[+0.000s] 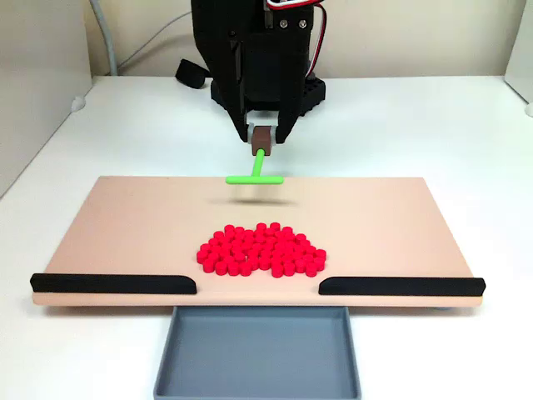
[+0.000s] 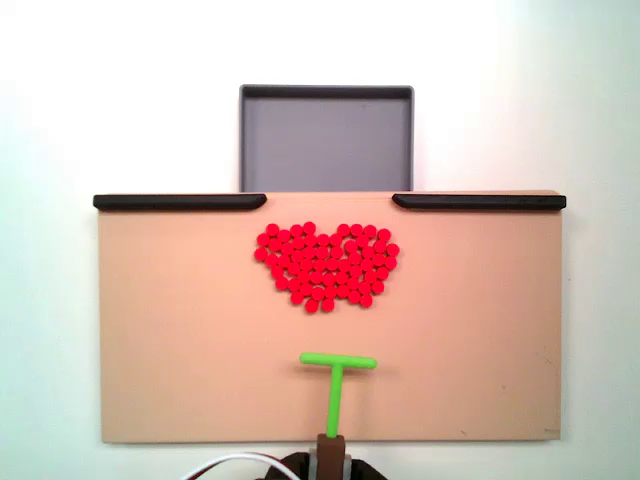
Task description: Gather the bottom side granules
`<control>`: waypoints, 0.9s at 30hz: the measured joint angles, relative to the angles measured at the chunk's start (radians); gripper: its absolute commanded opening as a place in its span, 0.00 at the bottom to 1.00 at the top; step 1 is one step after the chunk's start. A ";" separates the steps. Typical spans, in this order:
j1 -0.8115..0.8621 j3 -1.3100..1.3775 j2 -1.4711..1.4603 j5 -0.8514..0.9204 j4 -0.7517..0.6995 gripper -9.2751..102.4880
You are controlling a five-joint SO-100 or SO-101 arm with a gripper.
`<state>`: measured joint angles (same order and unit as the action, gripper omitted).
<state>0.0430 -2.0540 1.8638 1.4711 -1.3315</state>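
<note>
And here we are: the black arm's gripper (image 1: 262, 136) is clamped on the brown block at the end of the green T-shaped pusher (image 1: 256, 174), its fingers closed on either side of that block, with the stem pointing down toward the board and the crossbar at the low end. In a fixed view the crossbar hangs above the tan board (image 1: 125, 225) near its far edge, a faint shadow beneath it (so it looks lifted, not touching). From the other fixed view, the pusher (image 2: 336, 385) comes up from the bottom edge, stem straight, crossbar level, and the gripper (image 2: 330, 455) is just peeking in at the frame's bottom. The granules (image 1: 261, 249), bright red little pellets, sit in one tight cluster near the board's middle, toward the front edge in a fixed view; seen from the other side the granules (image 2: 326, 265) form a heart-like patch, flat side toward the rails, pointed side toward the pusher, with a clear stretch of bare board (image 2: 180, 330) between crossbar and cluster. Two black rails (image 1: 114, 283) (image 1: 400, 286) run along the board's front edge with a gap between them, the cluster lying just behind that gap. Beyond the gap sits the grey tray (image 1: 258, 354), below the board's edge, on the white tabletop (image 1: 466, 133).
</note>
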 measured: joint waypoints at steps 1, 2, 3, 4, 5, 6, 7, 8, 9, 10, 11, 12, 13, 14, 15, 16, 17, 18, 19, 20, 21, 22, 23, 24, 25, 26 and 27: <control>0.000 0.000 0.000 0.000 0.000 0.08; -0.008 0.000 0.005 -0.008 0.000 0.08; -0.028 0.000 0.014 -0.021 0.000 0.08; -0.044 0.000 0.023 -0.029 0.000 0.08; -0.066 0.000 0.028 -0.034 0.000 0.08; -0.071 0.000 0.029 -0.035 0.000 0.08; -0.072 0.000 0.032 -0.035 0.000 0.08; -0.072 0.000 0.032 -0.035 0.000 0.08; -0.072 0.000 0.032 -0.035 0.000 0.08; -0.067 0.000 0.032 -0.035 0.000 0.08; -0.066 0.000 0.032 -0.035 0.000 0.08; -0.066 0.000 0.032 -0.035 0.000 0.08; -0.066 0.000 0.032 -0.035 0.000 0.08; -0.066 0.000 0.032 -0.035 0.000 0.08; -0.066 0.000 0.032 -0.035 0.000 0.08; -0.066 0.000 0.032 -0.035 0.000 0.08; -0.066 0.000 0.032 -0.034 0.000 0.08; -0.066 0.000 0.032 -0.031 0.000 0.08; -0.066 0.000 0.032 -0.026 0.000 0.08; -0.066 0.000 0.032 -0.015 0.000 0.08; -0.066 0.000 0.032 -0.005 0.000 0.08; -0.063 0.000 0.032 0.006 0.000 0.08; -0.058 0.000 0.032 0.008 0.000 0.08; -0.058 0.000 0.032 0.008 0.002 0.08; -0.058 0.000 0.032 0.008 0.002 0.08; -0.058 0.000 0.032 0.008 0.002 0.08; -0.058 0.000 0.032 0.008 0.002 0.08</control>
<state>-0.0153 -2.0540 1.8960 1.4788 -1.3300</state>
